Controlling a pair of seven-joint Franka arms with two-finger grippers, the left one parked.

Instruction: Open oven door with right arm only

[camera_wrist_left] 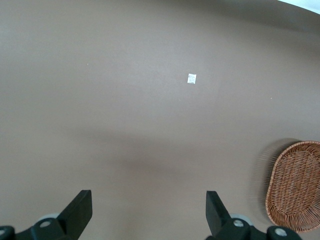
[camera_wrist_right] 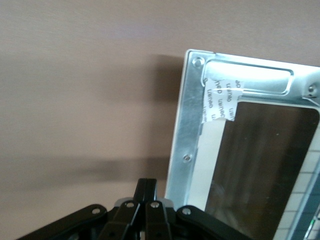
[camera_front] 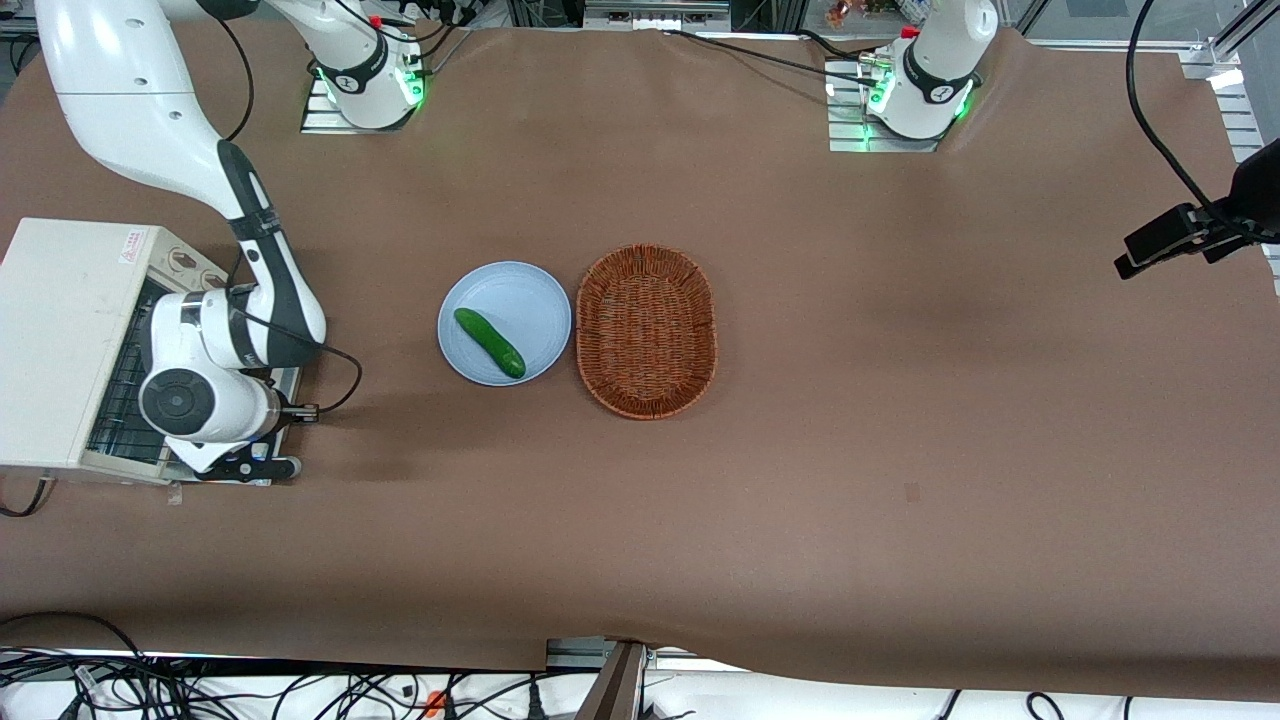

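Observation:
The cream-white toaster oven stands at the working arm's end of the table. Its oven door hangs open and lies about level in front of the oven, mostly hidden under the right arm; the wire rack shows inside. In the right wrist view the door's silver metal frame and dark glass window face the camera, with a strip of tape on the frame. My gripper is just beside the door's outer edge, its fingers shut together with nothing between them.
A light blue plate with a green cucumber sits mid-table, with an oval wicker basket beside it, toward the parked arm's end. The basket also shows in the left wrist view. Brown cloth covers the table.

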